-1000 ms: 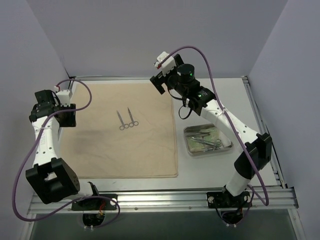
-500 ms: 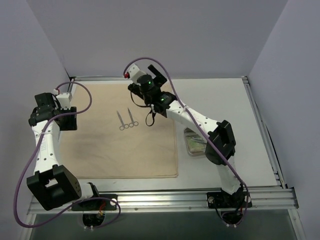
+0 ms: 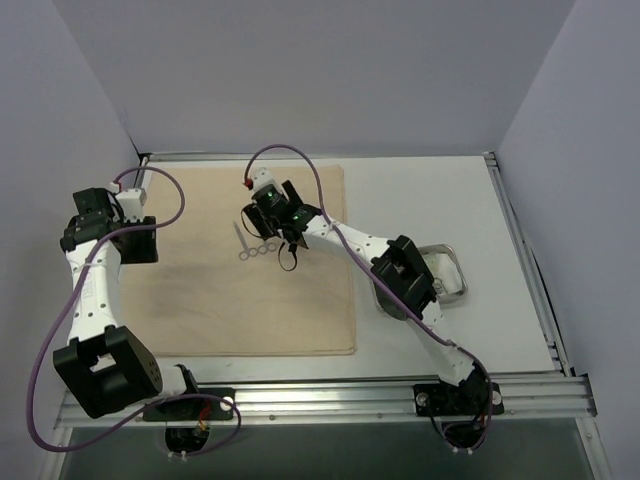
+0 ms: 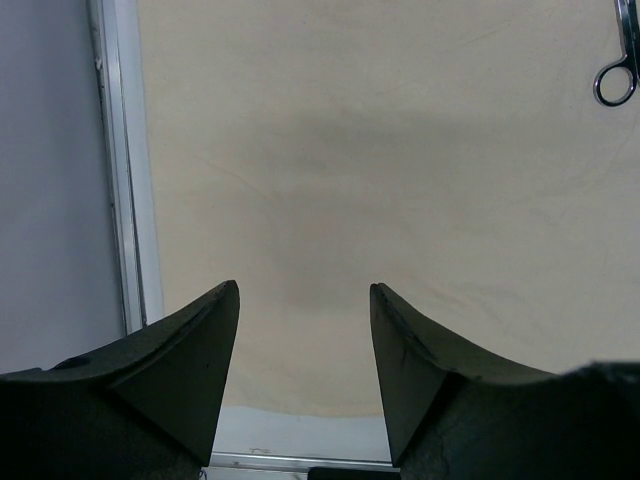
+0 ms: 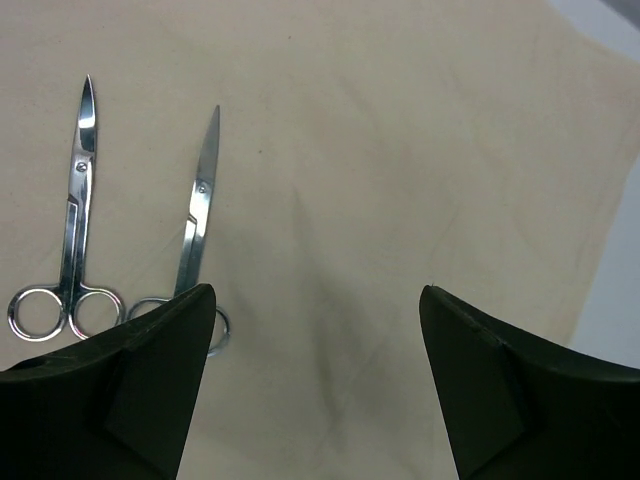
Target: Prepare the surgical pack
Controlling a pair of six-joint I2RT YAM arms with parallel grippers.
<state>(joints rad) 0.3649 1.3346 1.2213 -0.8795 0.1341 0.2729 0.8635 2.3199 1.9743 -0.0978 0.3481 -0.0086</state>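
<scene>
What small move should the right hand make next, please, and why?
Probably shift sideways and lower over the nearer steel scissors. The open right hand hangs above bare large beige cloth, with that tool by one finger rather than between the two, so closing now would likely grasp nothing.

White links and chunky black joint blocks on left arm [image 3: 90,295] and right arm [image 3: 350,240]. Purple cable [image 3: 285,148] arched behind the right end effector [image 5: 316,289], green light [image 3: 273,197] alongside. Matte black wedge fingers [image 4: 190,360] on the left end effector [image 4: 303,287].
</scene>
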